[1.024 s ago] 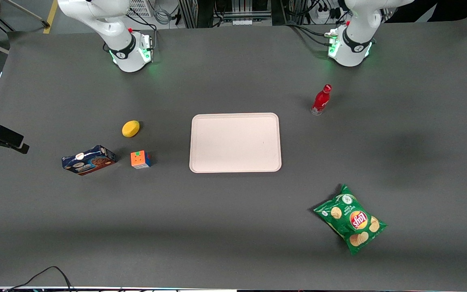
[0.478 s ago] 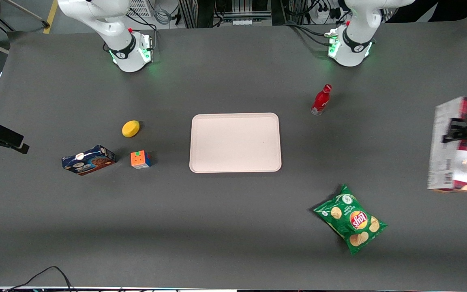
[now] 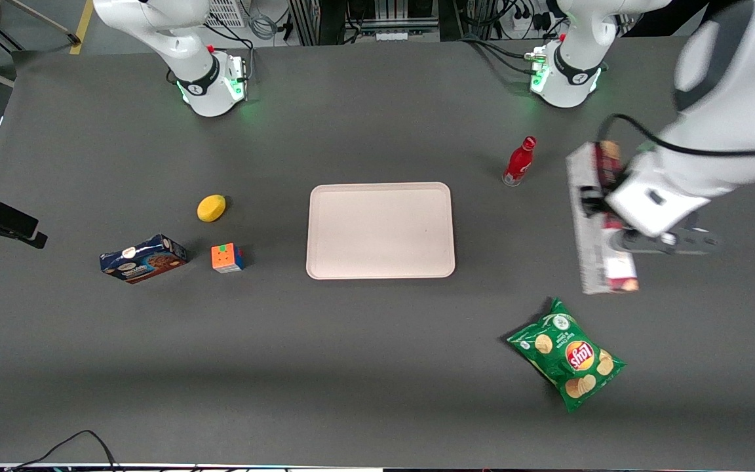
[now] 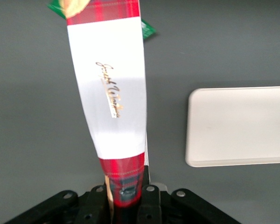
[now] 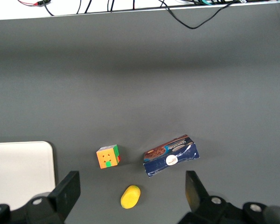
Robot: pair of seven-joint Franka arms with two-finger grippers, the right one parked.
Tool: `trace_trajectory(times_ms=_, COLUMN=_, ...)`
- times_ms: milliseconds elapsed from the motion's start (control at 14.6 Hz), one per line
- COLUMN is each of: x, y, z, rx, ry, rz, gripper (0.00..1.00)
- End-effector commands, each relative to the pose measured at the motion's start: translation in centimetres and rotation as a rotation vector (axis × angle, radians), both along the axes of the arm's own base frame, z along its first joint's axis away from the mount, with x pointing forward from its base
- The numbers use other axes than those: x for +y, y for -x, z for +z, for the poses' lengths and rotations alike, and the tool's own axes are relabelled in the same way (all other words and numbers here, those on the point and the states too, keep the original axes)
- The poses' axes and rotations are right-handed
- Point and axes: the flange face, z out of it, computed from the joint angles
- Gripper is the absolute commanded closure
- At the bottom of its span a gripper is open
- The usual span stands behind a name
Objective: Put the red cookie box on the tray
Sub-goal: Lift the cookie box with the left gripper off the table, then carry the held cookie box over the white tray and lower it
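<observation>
- The fingers of the gripper are closed on the red cookie box, pinching it across its narrow width near the middle of its length.
- The red cookie box is held above the surface, clear of it, toward the working arm's end, between the red bottle and the green chip bag.
- Its long axis runs roughly from the arm bases toward the front camera, slightly tilted; the end with cookie pictures is the nearer one. The grey-white side faces the tray; the wrist view shows the white label panel with gold script.
- The box is well apart from the tray, which lies flat at mid-surface with nothing on it.
- Hidden or unclear: the gripper body and wrist cover part of the box in the front view; the far end of the box is cut off in the wrist view; the box is somewhat blurred.
- The left arm reaches in from the working arm's end, its forearm above the surface and its wrist turned down over the box.
- A blue cookie box, a puzzle cube and a yellow object lie toward the parked arm's end.
</observation>
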Motion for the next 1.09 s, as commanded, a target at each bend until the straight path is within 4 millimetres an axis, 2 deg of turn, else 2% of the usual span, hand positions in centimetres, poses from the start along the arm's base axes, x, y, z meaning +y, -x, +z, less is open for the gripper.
trace_trajectory(times_ms=0, x=-8.2, y=3.8, z=0.1, rx=-0.015, ry=-0.027, rz=0.065, gripper=0.93)
trace_trajectory(times_ms=205, x=-14.2, y=7.1, z=-2.4, rx=-0.042, ry=-0.069, rz=-0.006, gripper=0.92)
trace_trajectory(times_ms=546, x=-23.0, y=13.8, z=-7.1, rx=-0.085, ry=-0.068, rz=0.058, gripper=0.92)
trace_trajectory(times_ms=615, x=-24.4, y=15.0, z=-8.7, rx=-0.111, ry=-0.084, rz=0.06, gripper=0.93)
trace_trajectory(times_ms=751, x=-25.6, y=16.9, z=-12.4, rx=-0.151, ry=-0.092, rz=0.032, gripper=0.93)
trace_trajectory(times_ms=888, x=-25.7, y=18.0, z=-16.1, rx=-0.161, ry=-0.071, rz=0.007, gripper=0.92)
trace_trajectory(times_ms=1024, x=-25.7, y=18.7, z=-18.9, rx=-0.158, ry=-0.061, rz=-0.001, gripper=0.92)
